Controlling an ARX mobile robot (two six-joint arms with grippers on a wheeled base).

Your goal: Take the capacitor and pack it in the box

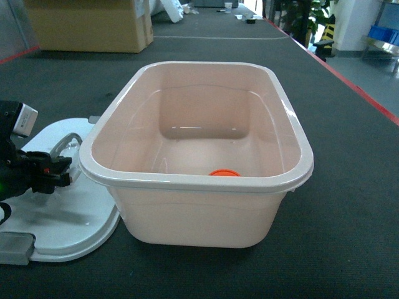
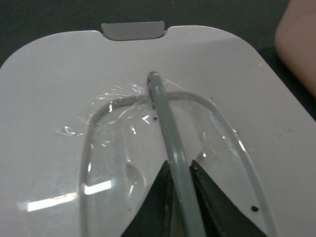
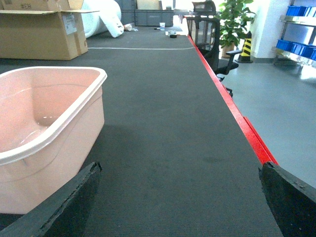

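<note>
Left gripper (image 2: 178, 185) tight on lid handle (image 2: 168, 128) (grey).

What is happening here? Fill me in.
The left gripper is closed on the grey handle of the white lid, which lies flat on the dark mat beside the pink box. The box stands open with one small orange thing at its bottom. The right gripper is open over bare mat, holding nothing.

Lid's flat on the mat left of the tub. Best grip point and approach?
Grip the grey handle: it arches clear of the white lid, whose flat top offers no other hold. Come from above, fingers straddling the bar, as the left hand does here.
</note>
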